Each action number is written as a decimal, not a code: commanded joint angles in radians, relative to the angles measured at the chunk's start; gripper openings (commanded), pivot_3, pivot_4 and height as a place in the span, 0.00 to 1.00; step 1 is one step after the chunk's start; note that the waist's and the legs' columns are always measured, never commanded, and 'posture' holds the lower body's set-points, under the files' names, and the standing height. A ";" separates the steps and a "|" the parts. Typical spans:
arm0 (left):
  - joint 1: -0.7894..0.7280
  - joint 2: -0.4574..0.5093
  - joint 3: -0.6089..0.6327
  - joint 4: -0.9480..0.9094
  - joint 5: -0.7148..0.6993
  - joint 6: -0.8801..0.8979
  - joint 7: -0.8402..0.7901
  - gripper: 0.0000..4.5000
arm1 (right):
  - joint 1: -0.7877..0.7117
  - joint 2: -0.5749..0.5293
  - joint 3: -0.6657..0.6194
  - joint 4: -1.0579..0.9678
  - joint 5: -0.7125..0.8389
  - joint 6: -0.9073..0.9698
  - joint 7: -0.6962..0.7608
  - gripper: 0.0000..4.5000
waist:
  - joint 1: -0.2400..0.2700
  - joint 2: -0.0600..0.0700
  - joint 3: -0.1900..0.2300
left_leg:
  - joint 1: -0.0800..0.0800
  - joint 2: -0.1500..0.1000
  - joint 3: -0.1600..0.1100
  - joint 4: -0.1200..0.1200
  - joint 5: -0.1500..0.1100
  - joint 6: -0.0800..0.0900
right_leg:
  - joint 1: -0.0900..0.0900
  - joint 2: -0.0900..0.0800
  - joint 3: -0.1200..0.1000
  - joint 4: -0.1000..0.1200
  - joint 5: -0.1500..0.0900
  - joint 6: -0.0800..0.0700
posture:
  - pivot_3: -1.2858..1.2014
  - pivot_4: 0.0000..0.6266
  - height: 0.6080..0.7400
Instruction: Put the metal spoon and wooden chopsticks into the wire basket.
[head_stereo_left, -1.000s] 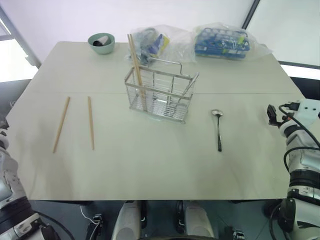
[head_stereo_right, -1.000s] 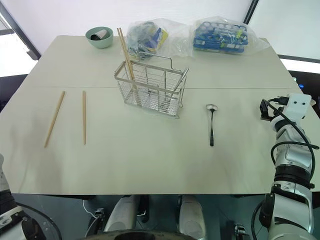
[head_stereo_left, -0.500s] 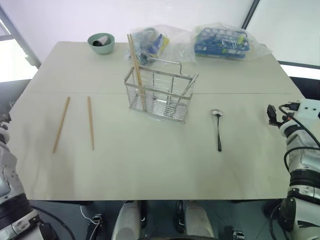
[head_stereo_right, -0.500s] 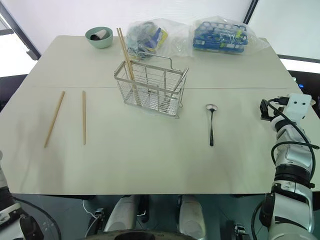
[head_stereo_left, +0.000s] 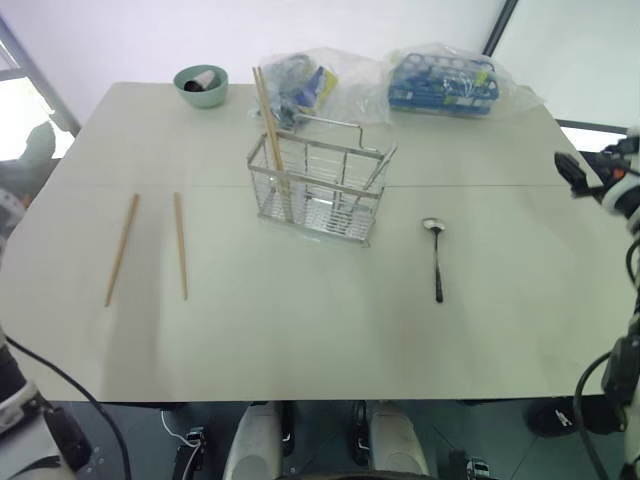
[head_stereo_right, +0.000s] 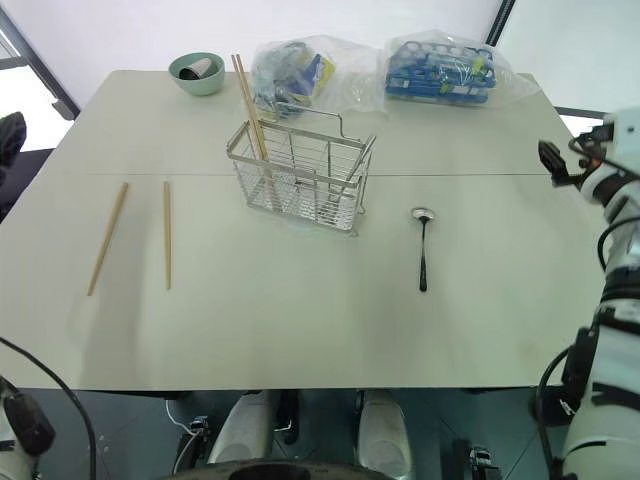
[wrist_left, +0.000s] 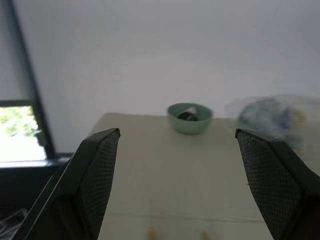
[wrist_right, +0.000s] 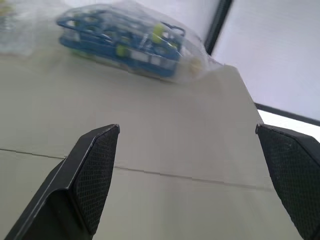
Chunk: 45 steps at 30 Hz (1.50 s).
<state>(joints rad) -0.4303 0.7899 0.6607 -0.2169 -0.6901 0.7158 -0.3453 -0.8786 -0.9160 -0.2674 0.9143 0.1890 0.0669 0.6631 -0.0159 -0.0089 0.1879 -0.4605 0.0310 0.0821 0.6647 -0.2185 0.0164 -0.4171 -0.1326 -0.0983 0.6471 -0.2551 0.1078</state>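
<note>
With both claws spread and empty, the slim shiny metal spoon (head_stereo_left: 436, 256) lies flat right of the silver wire basket (head_stereo_left: 320, 188); two pale wooden chopsticks (head_stereo_left: 150, 246) lie left, liable to skid aside.

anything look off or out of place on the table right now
Nothing damaged or spilled. The wooden chopsticks lie apart, not quite parallel, left of the wire basket, and the metal spoon lies right of it.
</note>
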 joint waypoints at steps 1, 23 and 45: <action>-0.005 0.063 -0.019 -0.131 -0.186 0.106 -0.129 0.86 | -0.095 -0.050 0.071 0.074 -0.069 -0.078 0.128 1.00 | -0.002 0.000 0.000 | 0.000 0.000 0.000 0.000 0.000 -0.001 | 0.000 0.000 0.000 0.000 0.000 0.000 | 0.52 0.24 0.75; -0.141 0.025 -0.544 -0.259 -0.276 0.147 -0.441 0.86 | -0.475 0.043 0.820 0.259 -0.800 -1.070 0.560 1.00 | -0.008 0.005 0.004 | 0.000 0.000 0.009 -0.001 0.005 -0.008 | -0.008 0.005 0.010 0.003 0.000 0.000 | 0.52 0.24 0.75; -0.167 -0.022 -0.507 -0.324 -0.303 0.169 -0.290 0.86 | -0.588 0.291 1.209 0.387 -1.301 -1.158 -0.064 1.00 | -0.005 0.003 0.004 | 0.001 0.001 0.006 0.001 0.007 -0.010 | -0.007 0.007 0.012 0.007 0.000 -0.001 | 0.52 0.24 0.75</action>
<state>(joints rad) -0.5710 0.7633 0.1195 -0.5202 -0.9845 0.8900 -0.6447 -1.4560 -0.6369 0.9289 1.2934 -1.0936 -1.1113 0.6505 -0.0211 -0.0056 0.1914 -0.4598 0.0316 0.0882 0.6656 -0.2118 0.0060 -0.4242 -0.1260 -0.0867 0.6538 -0.2547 0.1068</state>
